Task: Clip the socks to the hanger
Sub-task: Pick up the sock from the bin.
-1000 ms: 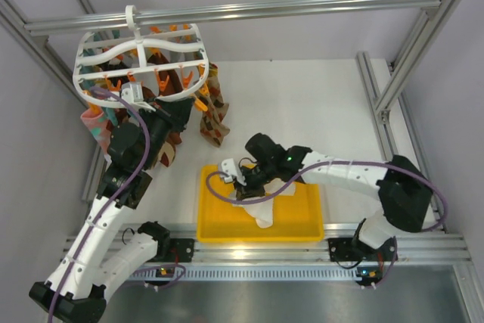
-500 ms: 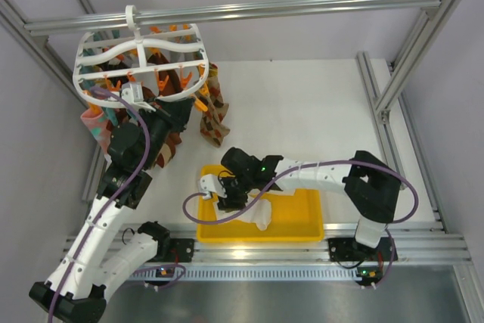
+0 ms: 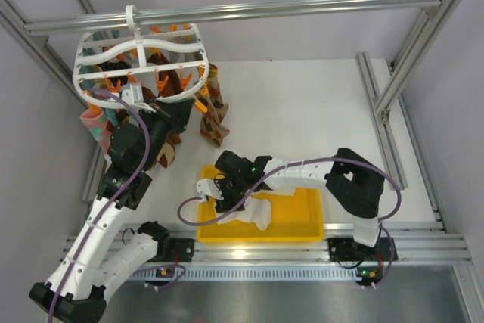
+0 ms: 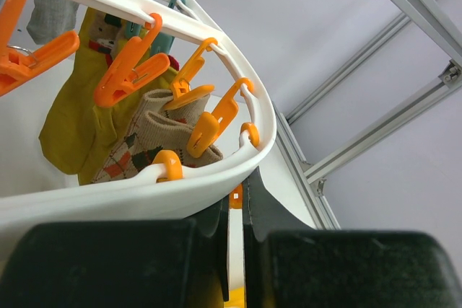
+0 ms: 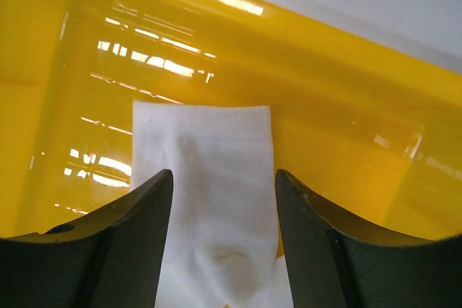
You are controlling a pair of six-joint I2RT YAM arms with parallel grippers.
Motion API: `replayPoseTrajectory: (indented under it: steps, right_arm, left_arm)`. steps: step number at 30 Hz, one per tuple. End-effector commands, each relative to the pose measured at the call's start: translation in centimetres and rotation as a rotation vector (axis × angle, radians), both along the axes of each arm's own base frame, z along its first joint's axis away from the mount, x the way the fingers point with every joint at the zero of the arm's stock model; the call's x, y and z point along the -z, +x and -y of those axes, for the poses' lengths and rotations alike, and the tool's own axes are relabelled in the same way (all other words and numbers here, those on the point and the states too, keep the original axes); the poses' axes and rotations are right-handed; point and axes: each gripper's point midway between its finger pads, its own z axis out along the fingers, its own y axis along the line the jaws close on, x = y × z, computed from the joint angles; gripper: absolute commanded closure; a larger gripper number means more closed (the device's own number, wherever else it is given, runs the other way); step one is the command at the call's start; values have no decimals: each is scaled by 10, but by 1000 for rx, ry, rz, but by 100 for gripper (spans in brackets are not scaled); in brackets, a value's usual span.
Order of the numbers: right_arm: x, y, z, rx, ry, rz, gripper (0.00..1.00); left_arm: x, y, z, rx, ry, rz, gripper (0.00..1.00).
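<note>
Right claw (image 5: 222,174), jaws apart, straddles a cream sock (image 5: 202,142) in the yellow tray (image 5: 346,99) at 6 o'clock; a firm pinch near its straight end should ease clipping on the hanger (image 3: 140,54) at 10 o'clock.

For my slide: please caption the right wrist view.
Open right claw straddles a cream sock in the yellow tray.

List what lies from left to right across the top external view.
In order: pink sock → brown patterned socks → cream sock → aluminium upright.
</note>
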Motion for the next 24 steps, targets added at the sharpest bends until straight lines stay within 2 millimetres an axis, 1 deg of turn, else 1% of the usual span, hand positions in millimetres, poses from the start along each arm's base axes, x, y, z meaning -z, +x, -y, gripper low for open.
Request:
replayPoseTrajectory:
  steps: [1, 5, 7, 8, 9, 10, 11, 12, 13, 14, 15, 16, 17, 18, 19, 20, 21, 22, 24]
  right_arm:
    - [14, -2, -5, -29, -27, 34, 42]
    - [36, -9, 5, -45, -87, 46, 42]
    - [43, -10, 7, -45, -105, 53, 46]
    - [48, -11, 11, -47, -115, 52, 50]
    - [49, -11, 12, -45, -118, 52, 56]
    - [49, -12, 11, -42, -116, 53, 69]
    - [46, -12, 10, -36, -106, 53, 77]
    - [43, -11, 10, -31, -99, 53, 91]
    - [38, -11, 8, -22, -84, 48, 99]
    - [31, -10, 6, -13, -64, 44, 100]
    - [14, -8, 0, 7, -18, 41, 100]
    - [4, -6, -3, 19, 14, 31, 100]
    - [-20, 1, -8, 60, 73, 25, 100]
    - [-33, 5, -11, 75, 111, 14, 100]
    - [-47, 16, -10, 109, 144, 14, 100]
    - [-74, 23, -14, 139, 207, 16, 100]
    - [-91, 31, -16, 160, 259, 18, 100]
    - [-117, 53, -11, 219, 326, 22, 100]
    - [-152, 65, -8, 251, 406, 22, 100]
  left_arm:
    - [16, 14, -18, -100, 30, -40, 100]
    - [18, 16, -17, -98, 31, -45, 100]
    - [19, 16, -16, -97, 31, -49, 100]
    - [19, 16, -16, -97, 31, -49, 100]
    - [19, 16, -17, -97, 33, -46, 100]
    - [18, 16, -17, -99, 33, -45, 100]
    - [20, 16, -17, -99, 39, -49, 100]
    - [19, 16, -17, -97, 39, -48, 100]
    - [20, 16, -16, -94, 40, -49, 100]
    - [20, 16, -16, -91, 41, -49, 100]
    - [20, 15, -15, -87, 39, -49, 100]
    - [20, 15, -15, -85, 37, -50, 100]
    - [19, 14, -14, -82, 33, -46, 100]
    - [20, 14, -14, -80, 32, -47, 100]
    - [19, 14, -14, -78, 31, -44, 100]
    - [19, 13, -13, -74, 27, -43, 100]
    - [18, 13, -12, -68, 28, -43, 100]
    - [17, 12, -11, -61, 27, -38, 100]
    - [14, 12, -11, -58, 22, -34, 100]
